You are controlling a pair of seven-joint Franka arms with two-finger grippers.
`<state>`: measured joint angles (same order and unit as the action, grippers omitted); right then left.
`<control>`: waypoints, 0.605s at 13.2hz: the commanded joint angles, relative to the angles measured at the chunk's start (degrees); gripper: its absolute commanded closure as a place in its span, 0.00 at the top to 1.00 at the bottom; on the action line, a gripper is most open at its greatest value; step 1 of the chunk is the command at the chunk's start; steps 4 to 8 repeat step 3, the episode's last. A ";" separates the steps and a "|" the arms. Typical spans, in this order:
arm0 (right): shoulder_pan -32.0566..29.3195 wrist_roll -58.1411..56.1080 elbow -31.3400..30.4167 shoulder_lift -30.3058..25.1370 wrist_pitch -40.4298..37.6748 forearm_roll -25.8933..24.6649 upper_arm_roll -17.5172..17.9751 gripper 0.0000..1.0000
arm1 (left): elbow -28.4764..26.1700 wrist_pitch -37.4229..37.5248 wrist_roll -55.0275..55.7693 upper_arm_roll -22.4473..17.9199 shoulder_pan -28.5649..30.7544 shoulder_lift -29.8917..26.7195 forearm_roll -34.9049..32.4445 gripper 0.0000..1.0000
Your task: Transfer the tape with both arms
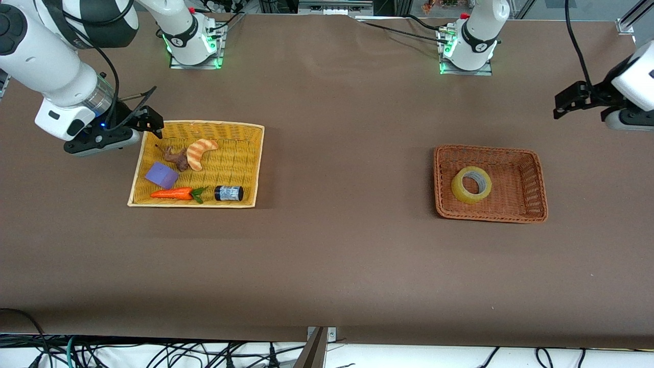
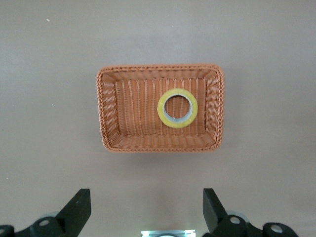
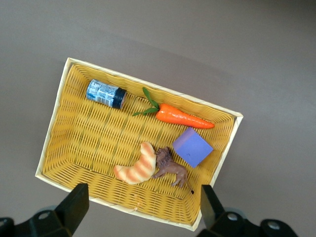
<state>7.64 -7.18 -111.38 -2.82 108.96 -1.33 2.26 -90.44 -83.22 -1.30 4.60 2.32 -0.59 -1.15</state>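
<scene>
Tape (image 1: 471, 184) lies flat in the brown basket (image 1: 534, 168). Left gripper (image 2: 146, 210) hangs beside the basket, fingers released; right gripper (image 3: 140, 207) waits over the yellow basket (image 3: 54, 128), fingers released too. Bring left over the roll and pinch one wall through the core.

The front camera sits high, facing both arm bases across the whole tabletop (image 1: 327, 255). The left wrist camera looks straight down on the brown basket (image 2: 111, 113) from well above; the right wrist camera looks down on the yellow basket (image 3: 54, 138). Each basket (image 1: 536, 184), (image 1: 140, 174) also shows in the front view.
</scene>
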 commanded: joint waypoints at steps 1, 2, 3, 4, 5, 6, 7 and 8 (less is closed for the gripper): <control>0.00 -0.90 0.02 -0.87 -1.12 0.10 0.12 1.00 | -3.95 -1.76 -0.37 -1.61 0.05 -2.40 4.65 1.00; 0.00 -0.90 -0.07 -0.87 -1.38 0.10 0.12 1.00 | -3.95 -2.11 -0.37 -1.61 0.14 -2.23 4.75 1.00; 0.00 -0.90 -0.07 -0.87 -1.47 0.18 0.12 1.00 | -3.52 -2.12 -0.37 -1.53 0.14 -1.79 4.76 1.00; 0.00 -0.90 -0.07 -0.87 -1.47 0.18 0.12 1.00 | -3.52 -2.12 -0.37 -1.53 0.14 -1.79 4.76 1.00; 0.00 -0.90 -0.07 -0.87 -1.47 0.18 0.12 1.00 | -3.52 -2.12 -0.37 -1.53 0.14 -1.79 4.76 1.00; 0.00 -0.90 -0.07 -0.87 -1.47 0.18 0.12 1.00 | -3.52 -2.12 -0.37 -1.53 0.14 -1.79 4.76 1.00; 0.00 -0.90 -0.07 -0.87 -1.47 0.18 0.12 1.00 | -3.52 -2.12 -0.37 -1.53 0.14 -1.79 4.76 1.00; 0.00 -0.90 -0.07 -0.87 -1.47 0.18 0.12 1.00 | -3.52 -2.12 -0.37 -1.53 0.14 -1.79 4.76 1.00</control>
